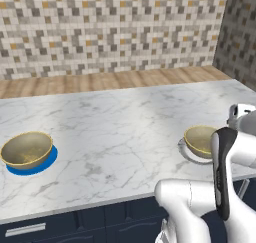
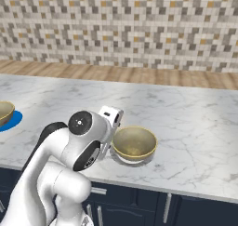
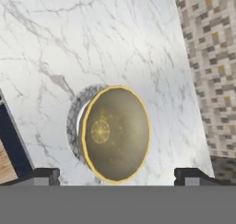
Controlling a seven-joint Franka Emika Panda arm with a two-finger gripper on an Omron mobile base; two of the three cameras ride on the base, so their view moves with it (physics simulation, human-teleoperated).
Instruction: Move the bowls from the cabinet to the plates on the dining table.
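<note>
Hand (image 3: 115, 176) wide open, nothing held, just above bowl (image 3: 117, 133) sitting on pale grey plate (image 3: 76, 121) nr front edge of marble counter (image 1: 125, 122), 2nd bowl (image 1: 26, 149) on blue plate (image 1: 35, 167) at counter's left, well apart, mosaic tile wall (image 1: 110, 27) behind.

Dining table (image 1: 125, 117): white marble, grey veins, navy base below. Left bowl (image 1: 26, 149): tan, speckled olive-yellow inside, on bright blue plate (image 1: 35, 168). Right bowl (image 2: 134, 143): same colours, yellow-gold rim, on grey-white plate (image 3: 76, 121). Wall (image 1: 110, 27) across frame top: beige, grey, orange mosaic. Floor strip (image 1: 115, 80): light wood.
</note>
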